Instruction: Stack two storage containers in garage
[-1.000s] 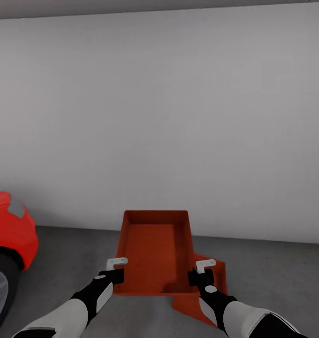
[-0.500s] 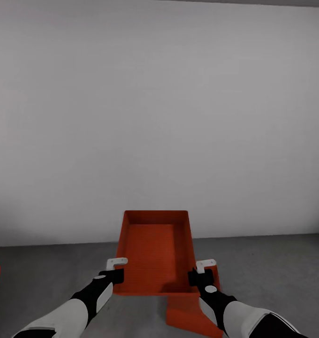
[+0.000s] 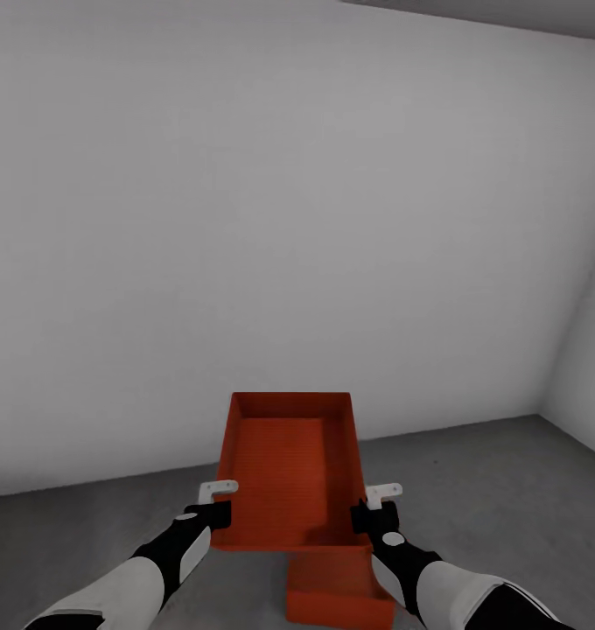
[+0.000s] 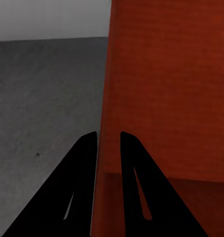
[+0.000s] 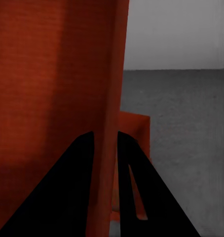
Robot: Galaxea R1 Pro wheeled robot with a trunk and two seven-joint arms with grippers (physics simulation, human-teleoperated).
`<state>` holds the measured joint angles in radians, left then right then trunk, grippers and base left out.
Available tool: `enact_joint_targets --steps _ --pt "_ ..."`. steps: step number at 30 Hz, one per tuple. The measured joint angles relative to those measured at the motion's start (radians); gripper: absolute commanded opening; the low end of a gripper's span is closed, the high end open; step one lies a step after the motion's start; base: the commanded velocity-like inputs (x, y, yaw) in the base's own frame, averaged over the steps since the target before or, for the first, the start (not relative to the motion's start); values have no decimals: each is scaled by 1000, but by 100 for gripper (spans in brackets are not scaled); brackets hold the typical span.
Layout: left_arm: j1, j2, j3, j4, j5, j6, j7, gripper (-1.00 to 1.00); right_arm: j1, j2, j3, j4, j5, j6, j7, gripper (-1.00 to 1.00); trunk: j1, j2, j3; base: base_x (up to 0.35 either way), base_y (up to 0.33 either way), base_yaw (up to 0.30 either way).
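Note:
An orange-red storage container (image 3: 284,468) hangs level in front of me, held by its two long walls. My left gripper (image 3: 212,512) is shut on its left wall (image 4: 166,89), the thin wall pinched between the black fingers (image 4: 82,168). Shut on the right wall (image 5: 53,74) is my right gripper (image 3: 372,516). The second container (image 3: 332,586) rests on the dark grey concrete floor (image 3: 507,490), below the held one's near right corner and partly hidden by it. Its rim (image 5: 134,133) shows just past the right fingers (image 5: 131,168).
A plain pale grey garage wall (image 3: 289,219) stands close ahead. It meets a side wall (image 3: 591,350) in a corner at the right. Bare concrete floor (image 4: 43,89) spreads to both sides of the containers.
The whole view has swung to the right, so the red car has slid out at the left and the room corner has come in. The floor container now appears more squarely under the held one.

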<state>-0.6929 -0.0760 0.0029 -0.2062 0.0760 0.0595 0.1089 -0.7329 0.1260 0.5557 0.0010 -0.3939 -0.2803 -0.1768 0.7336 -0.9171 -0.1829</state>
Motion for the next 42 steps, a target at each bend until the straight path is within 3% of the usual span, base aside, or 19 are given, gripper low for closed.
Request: enact_joint_targets --steps 14,19,26,42 --pt "0 0 0 0 3 0 1 -100 0 0 2 0 -1 0 0 -100 0 0 0 0 0 -283" --pt "1 0 37 0 -36 0 -8 -100 0 2 3 1 -3 0 0 -100 0 0 0 0 0 -283" --pt "0 0 43 10 -38 -10 -10 -100 0 2 9 1 -3 0 -1 -100 0 0 0 36 0 -266" --pt "1 0 44 3 -42 -2 -9 -100 -1 3 4 1 -4 1 0 -100 0 0 0 261 0 -11"
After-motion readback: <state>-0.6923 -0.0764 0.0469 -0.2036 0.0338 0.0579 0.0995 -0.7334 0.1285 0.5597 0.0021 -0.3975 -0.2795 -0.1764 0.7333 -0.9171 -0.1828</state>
